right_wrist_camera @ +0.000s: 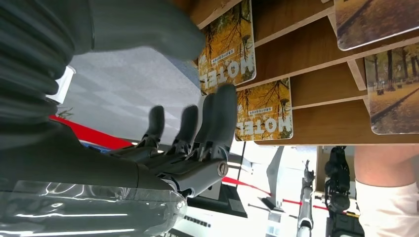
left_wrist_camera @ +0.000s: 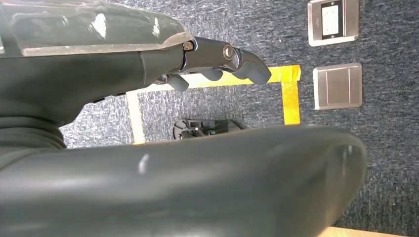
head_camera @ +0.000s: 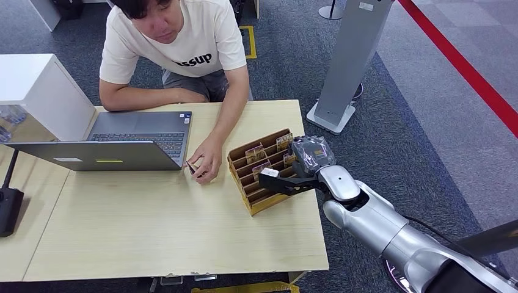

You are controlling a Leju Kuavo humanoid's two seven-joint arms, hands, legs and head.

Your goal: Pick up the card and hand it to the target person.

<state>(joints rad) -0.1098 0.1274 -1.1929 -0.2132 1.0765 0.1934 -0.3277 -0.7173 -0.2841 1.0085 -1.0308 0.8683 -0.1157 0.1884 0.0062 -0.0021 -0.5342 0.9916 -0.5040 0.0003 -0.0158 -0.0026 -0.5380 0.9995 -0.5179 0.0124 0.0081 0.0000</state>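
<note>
Surface [head_camera: 153, 232] of light wood is seen in the head view, with grey carpet around it. Seated at its far side is a person [head_camera: 177, 55] in a cream T-shirt, one forearm laid along the far edge and the other hand [head_camera: 206, 160] resting on the wood around a small dark object that cannot be identified. An open grey laptop [head_camera: 116, 143] is placed in front of the person, toward the left. A wooden card rack [head_camera: 259, 174] with stepped slots is set near the right edge, just beside the person's hand. Several cards are held upright in its slots; in the right wrist view two cards printed with yellow trees and the word HOTEL are seen, the nearer card [right_wrist_camera: 264, 111] standing directly ahead of the dark fingers [right_wrist_camera: 217, 118]. The right robot hand [head_camera: 293, 174] is positioned at the rack's right side, fingers apart and extended, nothing pinched; contact with the card cannot be confirmed. The left robot hand [left_wrist_camera: 217, 64] is seen in its wrist view over carpet with yellow tape, fingers loosely bent and apart from the thumb, nothing held.
</note>
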